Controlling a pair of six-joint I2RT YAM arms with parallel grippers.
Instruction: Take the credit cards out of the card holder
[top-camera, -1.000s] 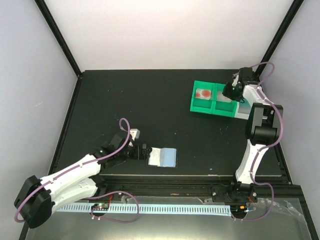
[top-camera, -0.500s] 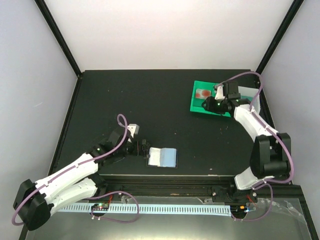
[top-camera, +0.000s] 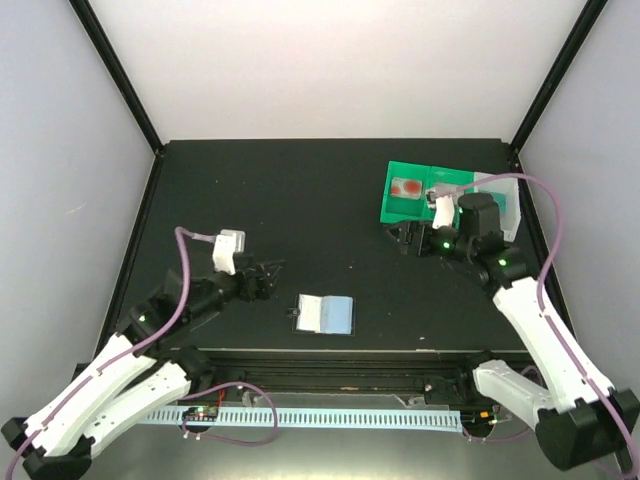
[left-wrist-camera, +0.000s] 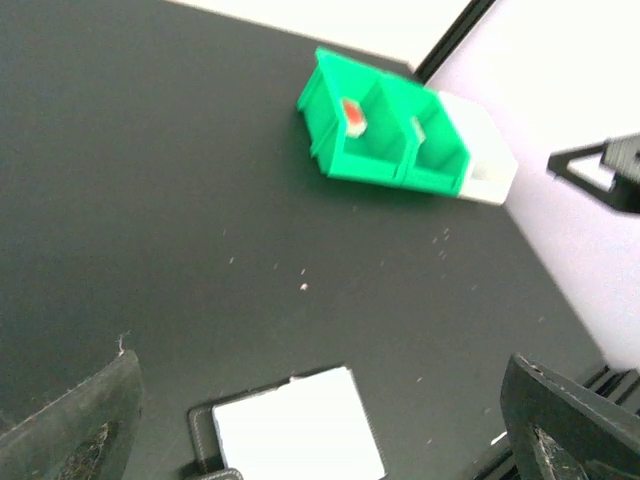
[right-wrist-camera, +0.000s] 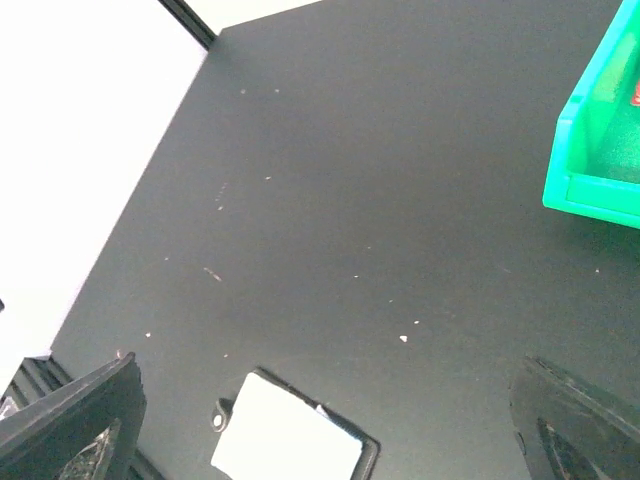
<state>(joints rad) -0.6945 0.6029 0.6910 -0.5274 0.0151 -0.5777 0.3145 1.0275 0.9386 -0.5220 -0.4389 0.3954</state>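
The card holder (top-camera: 325, 314) lies open and flat near the table's front edge, one panel whitish and the other light blue. It also shows as a white rectangle with a black border, the card holder (left-wrist-camera: 290, 432) (right-wrist-camera: 288, 442), low in both wrist views. I cannot tell credit cards from its panels. A pale flat shape (top-camera: 452, 182) lies in the green tray's middle compartment. My left gripper (top-camera: 264, 272) (left-wrist-camera: 318, 365) hangs open, left of the holder and apart from it. My right gripper (top-camera: 405, 238) (right-wrist-camera: 322, 368) is open and holds nothing, just in front of the tray.
The green tray (top-camera: 392, 212) (left-wrist-camera: 340, 160) (right-wrist-camera: 590, 190) stands at the back right, with a white end compartment (top-camera: 500, 192). A red-and-white item (top-camera: 407, 187) lies in its left compartment. Black frame posts rise at the table's far corners.
My right arm swung from over the tray to its front left, and its jaws opened wide. My left arm drew back to the left, away from the card holder.
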